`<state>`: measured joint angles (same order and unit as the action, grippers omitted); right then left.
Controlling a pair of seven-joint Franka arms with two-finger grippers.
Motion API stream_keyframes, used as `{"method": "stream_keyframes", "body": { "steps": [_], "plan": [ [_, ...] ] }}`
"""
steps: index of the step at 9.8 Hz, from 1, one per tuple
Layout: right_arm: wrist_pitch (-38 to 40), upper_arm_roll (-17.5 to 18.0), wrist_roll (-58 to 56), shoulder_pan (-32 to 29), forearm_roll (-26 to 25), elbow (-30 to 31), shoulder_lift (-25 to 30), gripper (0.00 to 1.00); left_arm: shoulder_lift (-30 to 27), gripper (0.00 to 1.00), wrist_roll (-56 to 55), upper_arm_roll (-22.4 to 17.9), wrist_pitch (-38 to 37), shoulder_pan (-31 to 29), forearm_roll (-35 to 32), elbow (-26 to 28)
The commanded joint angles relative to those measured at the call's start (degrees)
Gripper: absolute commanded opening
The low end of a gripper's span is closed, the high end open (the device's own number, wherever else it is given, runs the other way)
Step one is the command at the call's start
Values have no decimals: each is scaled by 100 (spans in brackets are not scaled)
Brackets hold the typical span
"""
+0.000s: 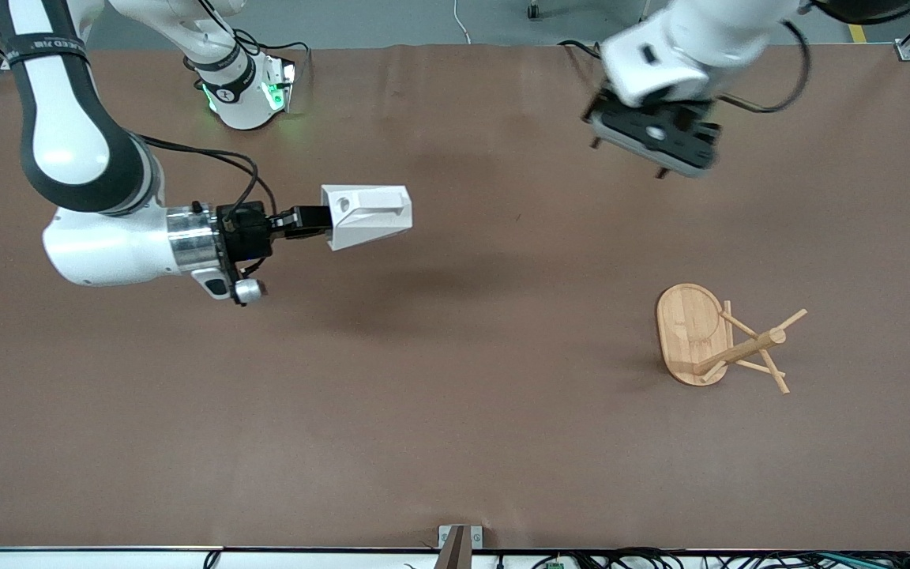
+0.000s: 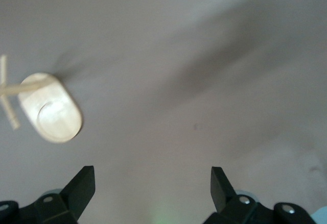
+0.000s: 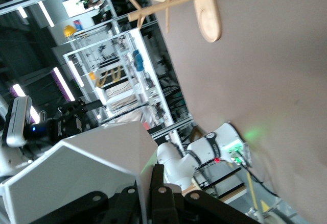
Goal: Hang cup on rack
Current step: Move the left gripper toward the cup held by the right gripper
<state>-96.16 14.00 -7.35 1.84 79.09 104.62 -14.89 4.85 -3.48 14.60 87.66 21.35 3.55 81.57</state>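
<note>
- Right gripper (image 1: pixel 321 223), at about 9 o'clock in the front view, is clamped on the cup (image 1: pixel 366 215) and holds it on its side in the air over the bare table (image 1: pixel 455 442); the pickup looks done.
- Cup is well apart from the rack (image 1: pixel 720 340), so the carry toward the left arm's end of the table is still to come, I judge.
- Rack stands at about 4 o'clock, its pegs bare; nothing hangs on it yet.
- Left gripper (image 2: pixel 152 183) is moving fast at about 1 o'clock, high over the table, jaws spread wide and holding nothing.
- Left to do: bring the handle hole to a peg, slip it on, let go.
</note>
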Motion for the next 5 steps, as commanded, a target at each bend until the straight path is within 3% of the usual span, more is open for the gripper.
{"method": "stream_keyframes", "body": {
  "steps": [1, 3, 5],
  "plan": [
    [-8, 269, -633, -52, 755, 487, 74, 0, 926, 100, 206, -19, 31, 692, -100, -982],
    [9, 541, -1135, -43, 1386, 717, 48, 0, 1211, 100, 322, -98, 469, 1308, -250, -1232],
    [18, 691, -1470, -43, 1627, 884, 21, 0, 1272, 100, 348, -19, 943, 1476, -241, -1232]
  ]
}}
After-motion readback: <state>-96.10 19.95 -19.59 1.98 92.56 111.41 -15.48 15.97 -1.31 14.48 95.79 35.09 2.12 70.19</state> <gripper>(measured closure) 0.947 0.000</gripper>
